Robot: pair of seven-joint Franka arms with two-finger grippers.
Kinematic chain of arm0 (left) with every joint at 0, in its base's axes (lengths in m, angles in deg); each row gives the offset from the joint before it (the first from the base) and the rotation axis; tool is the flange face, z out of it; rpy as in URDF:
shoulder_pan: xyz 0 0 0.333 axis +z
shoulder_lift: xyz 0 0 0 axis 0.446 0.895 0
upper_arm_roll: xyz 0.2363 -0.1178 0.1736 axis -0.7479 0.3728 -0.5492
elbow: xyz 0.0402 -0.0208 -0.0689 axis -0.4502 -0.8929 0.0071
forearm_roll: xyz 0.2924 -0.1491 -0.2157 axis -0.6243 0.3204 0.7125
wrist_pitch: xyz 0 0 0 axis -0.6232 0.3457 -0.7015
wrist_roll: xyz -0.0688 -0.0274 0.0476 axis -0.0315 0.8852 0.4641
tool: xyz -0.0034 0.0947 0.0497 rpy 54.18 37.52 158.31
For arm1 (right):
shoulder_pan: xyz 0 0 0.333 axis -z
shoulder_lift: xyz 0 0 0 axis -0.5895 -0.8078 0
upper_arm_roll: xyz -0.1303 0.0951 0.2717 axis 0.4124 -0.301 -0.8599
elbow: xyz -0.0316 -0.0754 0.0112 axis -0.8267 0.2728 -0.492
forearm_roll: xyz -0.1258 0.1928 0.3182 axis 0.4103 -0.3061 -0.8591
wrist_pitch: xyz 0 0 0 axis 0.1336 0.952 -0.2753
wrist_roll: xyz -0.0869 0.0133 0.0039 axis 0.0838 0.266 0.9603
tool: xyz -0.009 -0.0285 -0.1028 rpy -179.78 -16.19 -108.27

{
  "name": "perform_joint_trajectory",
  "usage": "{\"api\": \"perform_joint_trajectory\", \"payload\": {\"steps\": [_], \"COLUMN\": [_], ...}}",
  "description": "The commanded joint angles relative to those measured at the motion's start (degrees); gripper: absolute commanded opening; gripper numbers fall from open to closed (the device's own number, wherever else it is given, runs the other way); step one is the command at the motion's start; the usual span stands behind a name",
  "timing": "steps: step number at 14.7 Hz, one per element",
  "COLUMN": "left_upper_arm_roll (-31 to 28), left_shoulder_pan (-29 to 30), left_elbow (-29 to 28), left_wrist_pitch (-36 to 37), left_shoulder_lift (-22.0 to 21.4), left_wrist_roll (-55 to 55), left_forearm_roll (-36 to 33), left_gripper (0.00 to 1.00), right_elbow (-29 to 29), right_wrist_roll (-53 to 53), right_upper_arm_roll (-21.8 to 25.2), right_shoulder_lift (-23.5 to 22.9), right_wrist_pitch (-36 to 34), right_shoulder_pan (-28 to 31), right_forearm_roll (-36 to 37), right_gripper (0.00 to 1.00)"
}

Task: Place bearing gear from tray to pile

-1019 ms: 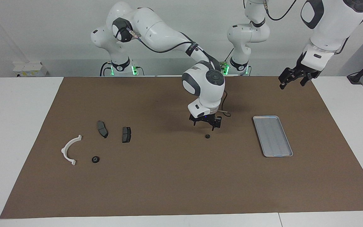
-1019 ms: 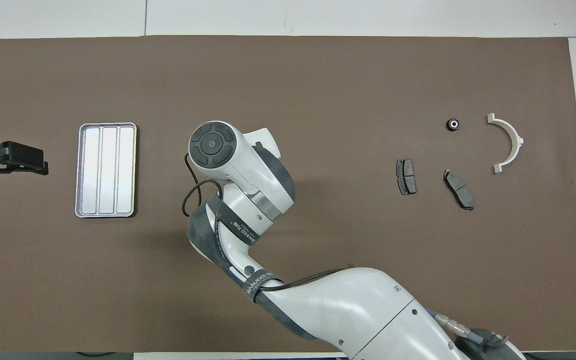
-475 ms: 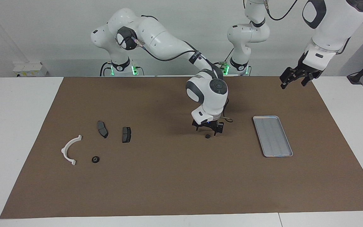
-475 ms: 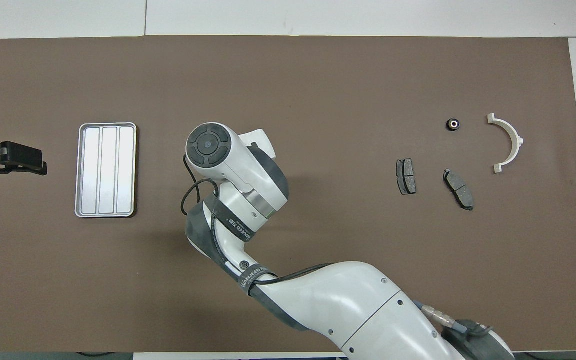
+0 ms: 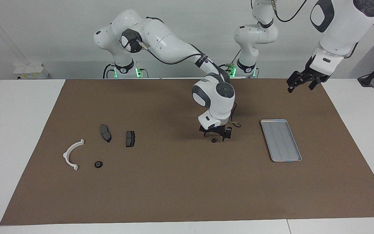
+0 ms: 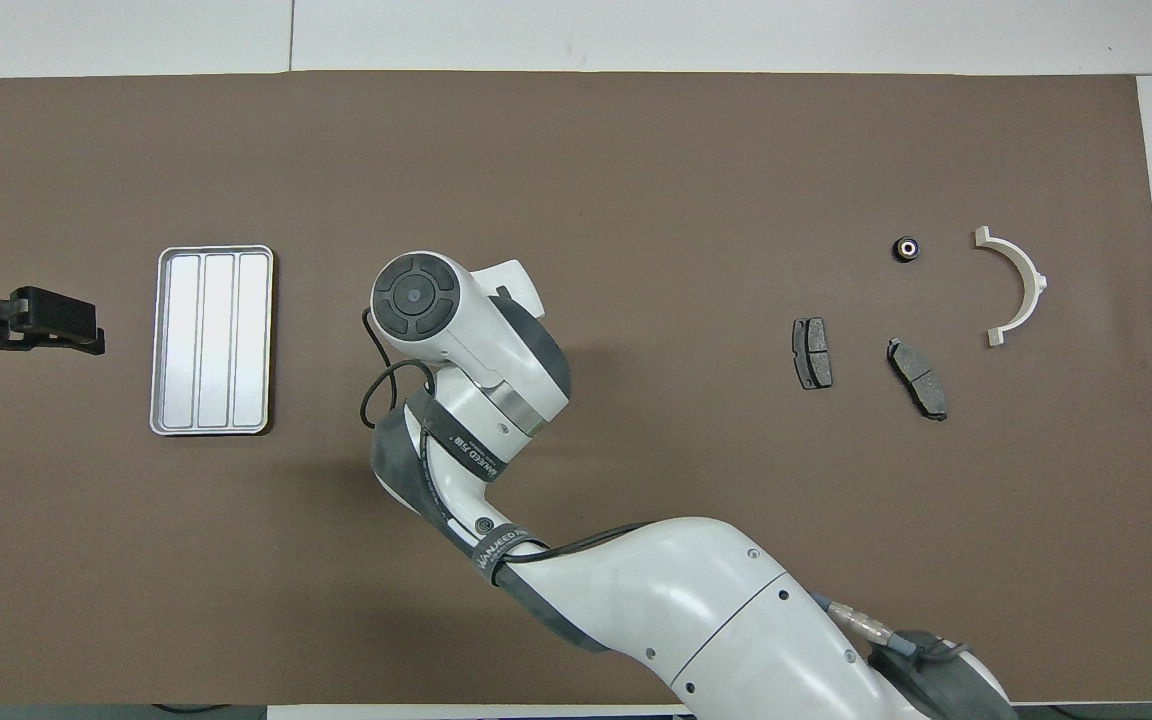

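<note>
Right pincer [image 5: 215, 136] open, low, straddling gear [image 5: 213, 140] on the tabletop between tray [image 5: 281, 140] and pile [image 5: 104, 143], directly beneath it. Left pincer [image 5: 300, 83] open, waits near tray.

Bright, even light; soft shadows

- A white table [image 5: 18, 136] carries a large brown mat [image 5: 180, 182] over most of its top.
- A plain pale wall [image 5: 60, 29] rises along the table's edge.
- On the table's corner by that wall sits a small white box [image 5: 31, 71], possibly a power unit.
- Even, soft lighting.
</note>
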Motion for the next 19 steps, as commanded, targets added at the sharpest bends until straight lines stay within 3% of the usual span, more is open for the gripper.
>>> {"api": "perform_joint_trajectory", "payload": {"steps": [1,5,8,12,15,19], "left_upper_arm_roll": [0.3,0.3,0.3,0.2,0.3,0.3], "left_shoulder_pan": [0.5,0.4,0.4,0.4,0.4,0.4], "left_elbow": [-0.2,-0.2,-0.2,-0.2,-0.1,0.0], "left_wrist_pitch": [1.2,1.2,1.0,0.9,0.7,1.0], "left_shoulder_lift": [-0.4,-0.4,-0.4,-0.4,-0.4,-0.3], "left_wrist_roll": [0.8,0.9,0.9,0.9,1.0,1.1], "left_forearm_roll": [0.5,0.5,0.5,0.6,0.6,0.6], "left_gripper": [1.0,1.0,1.0,1.0,1.0,1.0], "right_elbow": [0.8,0.2,0.1,0.1,-0.7,-0.7], "right_wrist_roll": [-1.5,-1.6,-1.8,-1.9,-1.9,-1.5], "right_upper_arm_roll": [0.2,0.1,0.1,0.1,0.1,0.4], "right_shoulder_lift": [-1.0,-0.9,-0.9,-0.8,-0.5,0.6], "right_wrist_pitch": [0.7,1.4,1.6,3.7,4.0,2.0], "right_shoulder_pan": [-0.2,-0.2,-0.2,-0.2,-0.1,0.3], "right_forearm_roll": [1.1,1.0,1.0,0.9,1.0,2.2], "right_gripper": [0.9,0.73,0.46,0.27,0.0,0.0]}}
